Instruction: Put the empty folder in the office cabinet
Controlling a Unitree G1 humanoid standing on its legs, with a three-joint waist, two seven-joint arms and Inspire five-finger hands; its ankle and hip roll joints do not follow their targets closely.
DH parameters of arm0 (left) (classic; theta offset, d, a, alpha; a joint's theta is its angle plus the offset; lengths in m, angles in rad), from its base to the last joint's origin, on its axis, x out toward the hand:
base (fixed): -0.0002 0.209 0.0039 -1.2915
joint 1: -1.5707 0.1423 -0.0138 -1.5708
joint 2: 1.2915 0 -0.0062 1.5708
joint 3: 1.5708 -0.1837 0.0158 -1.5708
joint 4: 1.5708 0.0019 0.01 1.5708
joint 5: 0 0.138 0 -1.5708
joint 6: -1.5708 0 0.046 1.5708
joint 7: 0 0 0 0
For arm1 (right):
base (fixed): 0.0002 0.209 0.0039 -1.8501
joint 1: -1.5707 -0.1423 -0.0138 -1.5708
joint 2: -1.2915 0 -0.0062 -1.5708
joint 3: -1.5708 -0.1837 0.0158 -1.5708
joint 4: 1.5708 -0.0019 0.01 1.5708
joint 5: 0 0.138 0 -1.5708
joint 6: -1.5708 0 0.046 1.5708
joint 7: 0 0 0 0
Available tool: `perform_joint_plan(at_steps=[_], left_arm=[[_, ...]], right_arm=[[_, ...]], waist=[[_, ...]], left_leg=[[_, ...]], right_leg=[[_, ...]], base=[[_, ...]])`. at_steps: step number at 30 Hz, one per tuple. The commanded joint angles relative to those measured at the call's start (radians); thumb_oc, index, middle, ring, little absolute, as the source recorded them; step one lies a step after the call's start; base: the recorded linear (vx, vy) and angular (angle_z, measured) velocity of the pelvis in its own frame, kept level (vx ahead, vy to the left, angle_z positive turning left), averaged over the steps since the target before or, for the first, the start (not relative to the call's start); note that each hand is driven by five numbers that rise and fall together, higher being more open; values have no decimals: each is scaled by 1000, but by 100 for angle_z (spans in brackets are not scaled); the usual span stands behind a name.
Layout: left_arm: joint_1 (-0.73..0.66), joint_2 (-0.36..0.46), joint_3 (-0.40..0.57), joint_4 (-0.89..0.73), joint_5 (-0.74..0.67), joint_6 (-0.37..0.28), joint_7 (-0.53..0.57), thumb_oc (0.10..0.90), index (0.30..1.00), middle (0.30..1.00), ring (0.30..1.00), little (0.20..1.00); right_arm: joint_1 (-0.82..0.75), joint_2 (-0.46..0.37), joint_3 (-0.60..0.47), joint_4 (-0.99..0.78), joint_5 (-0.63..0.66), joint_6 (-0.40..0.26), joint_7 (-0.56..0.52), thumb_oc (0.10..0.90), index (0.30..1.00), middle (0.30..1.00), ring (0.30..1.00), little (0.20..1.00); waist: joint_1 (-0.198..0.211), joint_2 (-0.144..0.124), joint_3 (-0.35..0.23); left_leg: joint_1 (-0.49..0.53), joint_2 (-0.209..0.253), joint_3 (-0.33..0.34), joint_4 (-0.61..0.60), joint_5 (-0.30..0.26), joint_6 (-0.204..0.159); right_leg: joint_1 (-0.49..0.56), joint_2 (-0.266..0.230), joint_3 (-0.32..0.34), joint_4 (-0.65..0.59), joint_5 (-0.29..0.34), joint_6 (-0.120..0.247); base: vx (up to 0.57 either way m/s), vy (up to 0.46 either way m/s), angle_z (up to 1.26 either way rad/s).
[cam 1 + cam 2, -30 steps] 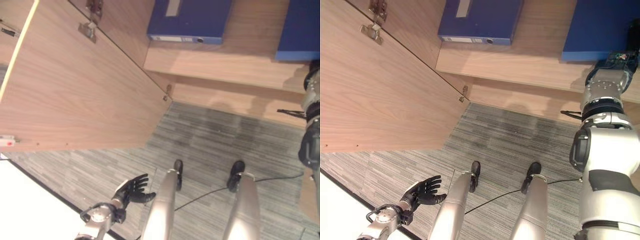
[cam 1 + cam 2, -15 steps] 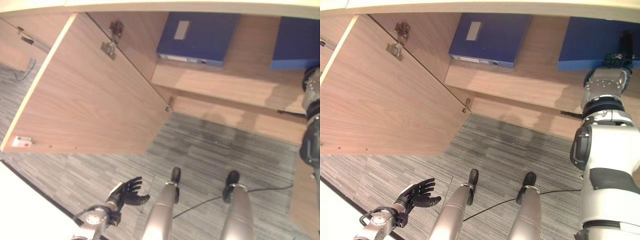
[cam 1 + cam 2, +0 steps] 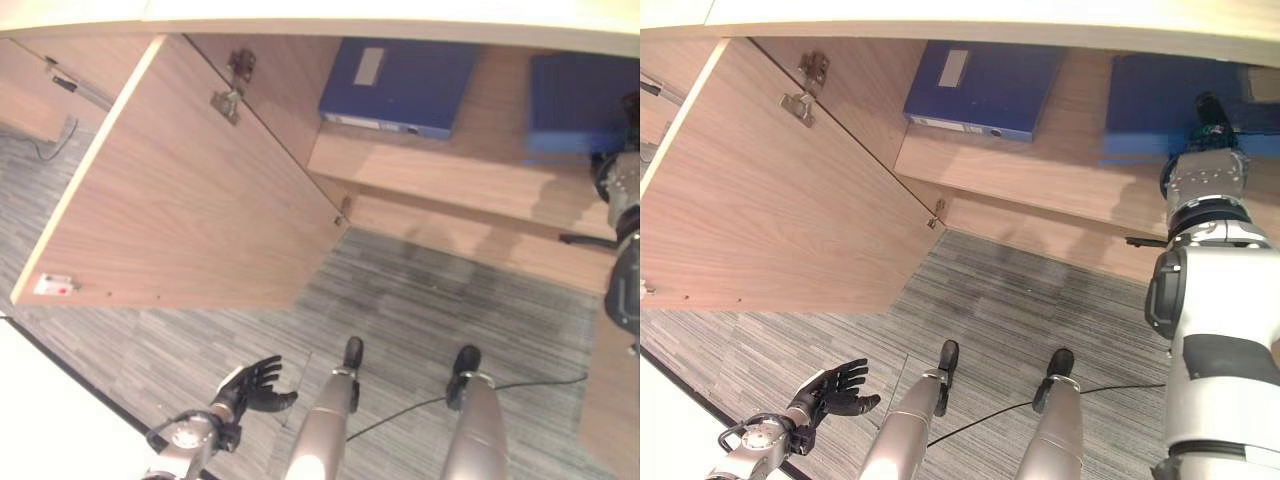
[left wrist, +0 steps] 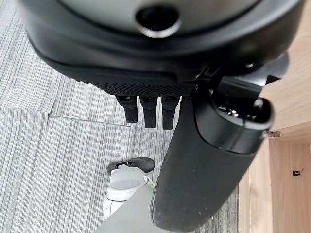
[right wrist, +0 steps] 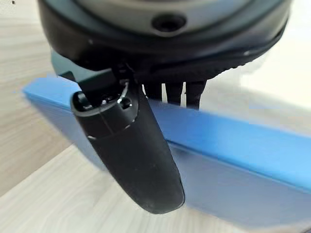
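Right hand at the folder on the cabinet shelf, left hand idle.

The right hand [image 5: 146, 145] has its thumb over the blue folder [image 3: 1160, 105] with fingers behind its top edge (now opening). The folder rests on the shelf [image 3: 1040, 170], well apart from the second folder [image 3: 980, 85]. Risk: a withdrawing hand drags it off the front lip. The open door [image 3: 190, 200] crowds the left side; the left hand [image 3: 250, 385] hangs relaxed, empty.
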Motion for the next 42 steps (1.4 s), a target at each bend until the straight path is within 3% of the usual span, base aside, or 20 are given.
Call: perform_joint_plan(at_steps=[1, 2, 14, 20, 28, 42], left_arm=[[7, 45, 5, 64, 8, -24, 40, 800, 900, 900, 900, 900], [4, 35, 4, 74, 7, -27, 44, 800, 900, 900, 900, 900], [-26, -29, -24, 109, -23, -34, 66, 800, 900, 900, 900, 900], [-36, -42, -34, 105, -17, -38, 65, 800, 900, 900, 900, 900], [-33, -40, -22, 108, -32, -41, 62, 800, 900, 900, 900, 900], [-39, -89, 4, 180, -71, -43, 77, 800, 900, 900, 900, 900]], right_arm=[[-111, -39, 34, -69, -47, -36, 14, 800, 900, 900, 900, 900], [-108, -30, 34, -75, -51, -37, 10, 800, 900, 900, 900, 900], [-58, 25, 3, -73, -64, -33, -2, 800, 900, 900, 900, 900], [75, 51, -53, -52, -94, -16, -6, 800, 900, 900, 900, 900], [218, 103, -116, -56, -104, -11, 4, 800, 900, 900, 900, 900], [237, 114, -104, -49, -116, -19, 30, 800, 900, 900, 900, 900]], waist=[[10, 5, -47], [13, 9, -39], [4, 12, -29], [4, 21, -17], [4, 8, -16], [6, -1, -27]], left_leg=[[18, -29, 5, -119, -2, 30], [11, -26, 10, -123, 25, 33], [47, -25, 5, -161, 39, 34], [91, -21, -5, -189, 46, 36], [150, -7, -12, -237, 58, 40], [196, 8, -10, -298, 83, 42]], right_leg=[[121, 56, 5, 67, -228, 62], [113, 56, -6, 62, -200, 59], [143, 62, -11, 36, -187, 61], [186, 64, -20, 7, -179, 65], [260, 74, -35, -72, -152, 70], [291, 85, -36, -108, -133, 71]], base=[[-103, 26, -4], [0, 0, 0], [-9, 3, -1], [0, 0, 0], [4, -17, -2], [0, 0, 0]])
